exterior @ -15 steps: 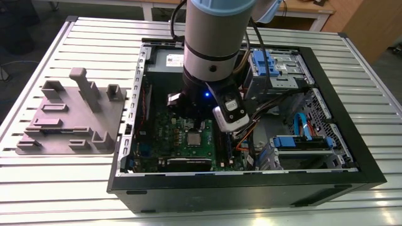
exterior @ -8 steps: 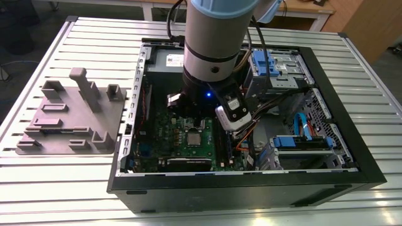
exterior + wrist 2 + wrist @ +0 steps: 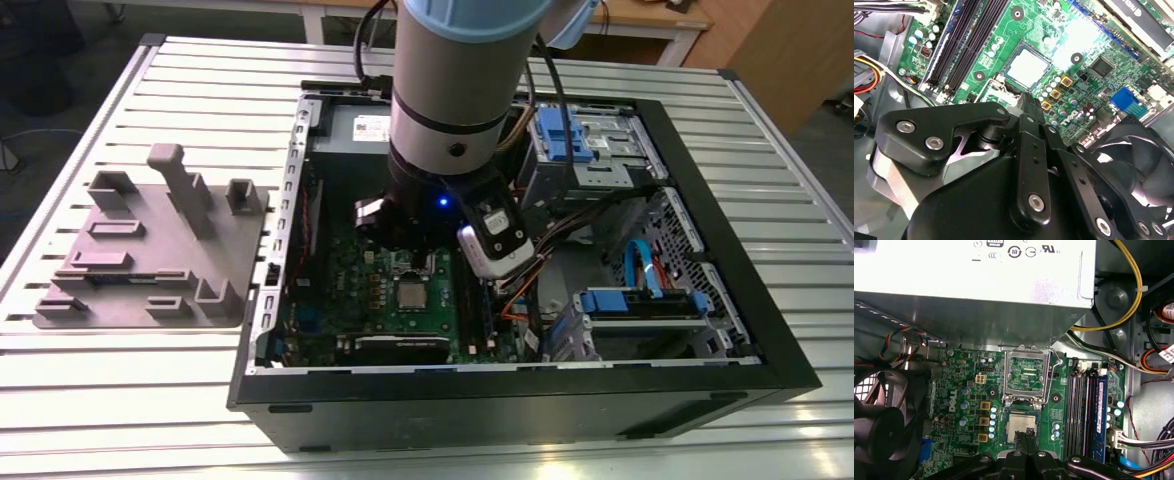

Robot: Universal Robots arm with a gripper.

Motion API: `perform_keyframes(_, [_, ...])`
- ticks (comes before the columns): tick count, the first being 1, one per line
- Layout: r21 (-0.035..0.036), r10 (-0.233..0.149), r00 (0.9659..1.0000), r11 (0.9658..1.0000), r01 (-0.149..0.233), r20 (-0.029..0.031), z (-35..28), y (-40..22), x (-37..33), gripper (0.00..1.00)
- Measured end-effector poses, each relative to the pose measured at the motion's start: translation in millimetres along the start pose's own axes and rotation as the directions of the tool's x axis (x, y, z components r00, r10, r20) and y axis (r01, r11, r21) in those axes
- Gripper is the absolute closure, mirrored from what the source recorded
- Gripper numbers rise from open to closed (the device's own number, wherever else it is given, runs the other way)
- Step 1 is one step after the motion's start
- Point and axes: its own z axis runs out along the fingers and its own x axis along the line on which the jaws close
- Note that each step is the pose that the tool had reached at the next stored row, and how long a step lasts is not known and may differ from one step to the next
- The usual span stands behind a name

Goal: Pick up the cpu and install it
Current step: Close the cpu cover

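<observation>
The cpu (image 3: pixel 1019 423), a small silvery square chip, lies flat in the socket on the green motherboard (image 3: pixel 959 405); it also shows as the cpu (image 3: pixel 1026 66) and the cpu (image 3: pixel 410 296). The socket's grey metal frame (image 3: pixel 1026 371) stands hinged open just beyond it. My gripper (image 3: pixel 1026 433) hangs right over the chip's near edge, its two black fingers pressed together with nothing between them. In the second wrist view my gripper (image 3: pixel 1027 98) tapers to a point beside the chip. The arm (image 3: pixel 454 100) reaches down into the open computer case (image 3: pixel 534 400).
A big grey box with a white label (image 3: pixel 979 275) borders the board. A black fan (image 3: pixel 879 415) sits at one side, memory slots (image 3: pixel 1086 410) and bundled cables (image 3: pixel 1124 300) at the other. A grey fixture plate (image 3: pixel 147 250) lies on the slatted table at the exterior view's left.
</observation>
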Motion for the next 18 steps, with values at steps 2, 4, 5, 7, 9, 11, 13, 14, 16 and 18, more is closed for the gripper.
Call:
perform_keyframes(2, [0.0000, 0.000, 1.0000, 1.0000, 0.000, 0.0000, 0.0, 0.0, 0.0, 0.89])
perform_keyframes(4, [0.0000, 0.000, 1.0000, 1.0000, 0.000, 0.0000, 0.0, 0.0, 0.0, 0.89])
perform_keyframes(5, [0.0000, 0.000, 1.0000, 1.0000, 0.000, 0.0000, 0.0, 0.0, 0.0, 0.89])
perform_keyframes(7, [0.0000, 0.000, 1.0000, 1.0000, 0.000, 0.0000, 0.0, 0.0, 0.0, 0.89])
perform_keyframes(9, [-0.0050, 0.000, 1.0000, 1.0000, 0.000, 0.0002, 0.0, -0.1, 0.0, 0.89])
perform_keyframes(11, [-0.0401, -0.002, 1.0000, 0.9992, 0.002, 0.0025, 0.0, -0.1, 0.0, 0.89])
perform_keyframes(13, [-0.0736, -0.004, 1.0000, 0.9973, 0.004, 0.0046, 0.1, -0.1, 0.0, 0.89])
perform_keyframes(14, [-0.0754, -0.007, 1.0000, 0.9971, 0.008, 0.0044, 0.2, -0.1, -0.1, 0.89])
perform_keyframes(16, [-0.0748, -0.031, 0.9995, 0.9967, 0.031, 0.0022, 0.2, -0.1, -0.3, 0.89])
perform_keyframes(18, [-0.0742, -0.068, 0.9977, 0.9949, 0.068, -0.0009, 0.4, -0.1, -0.3, 0.89])
